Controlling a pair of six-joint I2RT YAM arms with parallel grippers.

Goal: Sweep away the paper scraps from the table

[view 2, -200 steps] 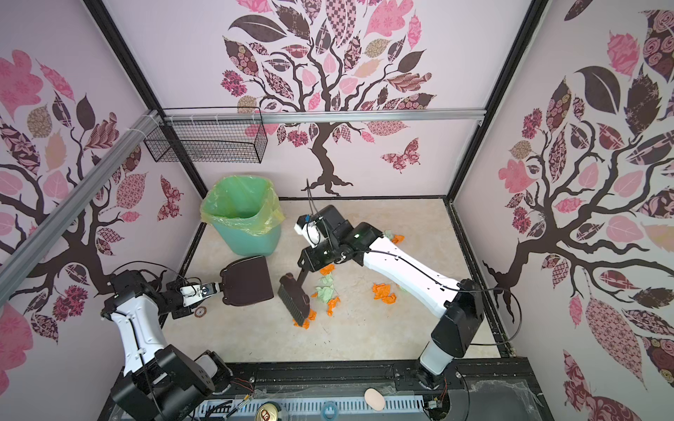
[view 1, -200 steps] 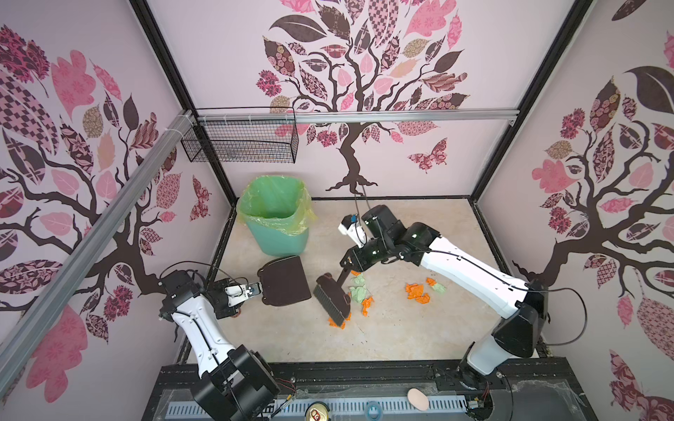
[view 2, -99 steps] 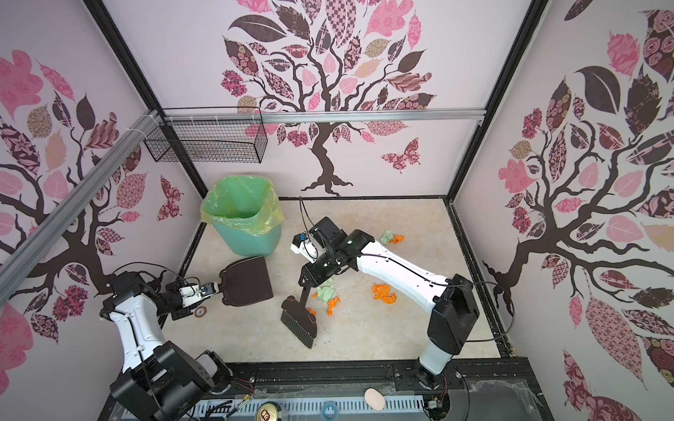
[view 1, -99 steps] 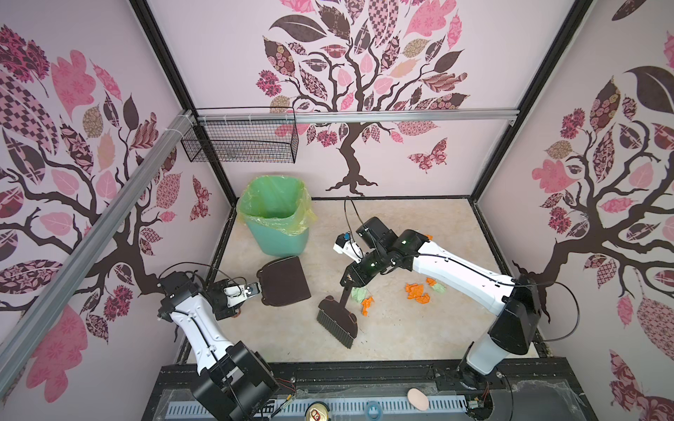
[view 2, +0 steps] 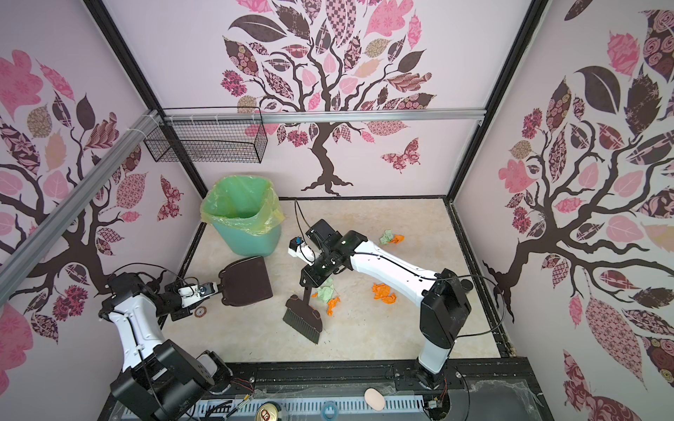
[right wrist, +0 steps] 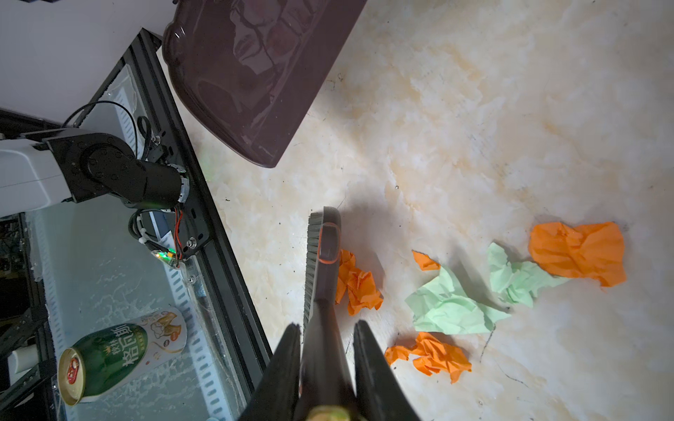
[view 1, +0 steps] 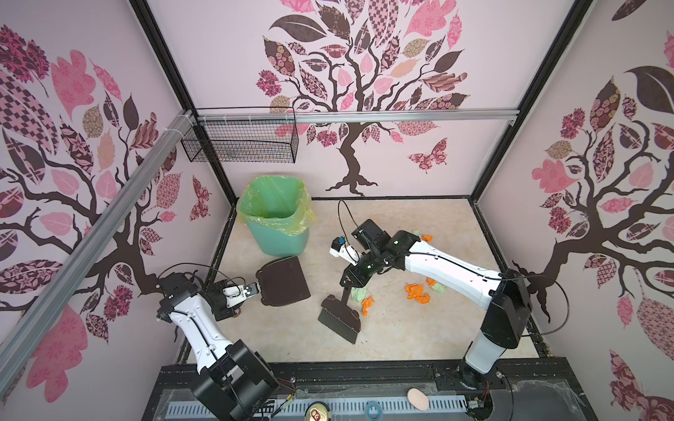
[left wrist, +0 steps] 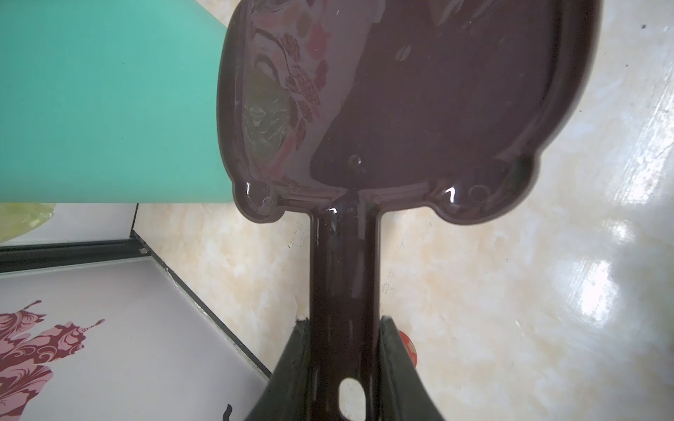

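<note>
Both top views: left gripper (view 1: 254, 289) clamped on dustpan (view 1: 283, 280) handle; right gripper (view 1: 346, 283) clamped on brush (view 1: 339, 320) handle; paper scraps (view 1: 416, 291) lie on table (view 1: 401, 339), 1 to 3 o'clock of brush
Left wrist: jaws tight on handle
Right wrist: scraps just beside brush head

Robot lab cell: 2 white-and-black arms (view 1: 448, 271) on a black metal rail base (view 1: 364, 379), beige marble-patterned counter (view 1: 419, 339) boxed by pink tree-decal panels (view 1: 456, 164).

text: "格瓦斯" | on: green drink can (right wrist: 120, 355) | other text: none legible
</note>
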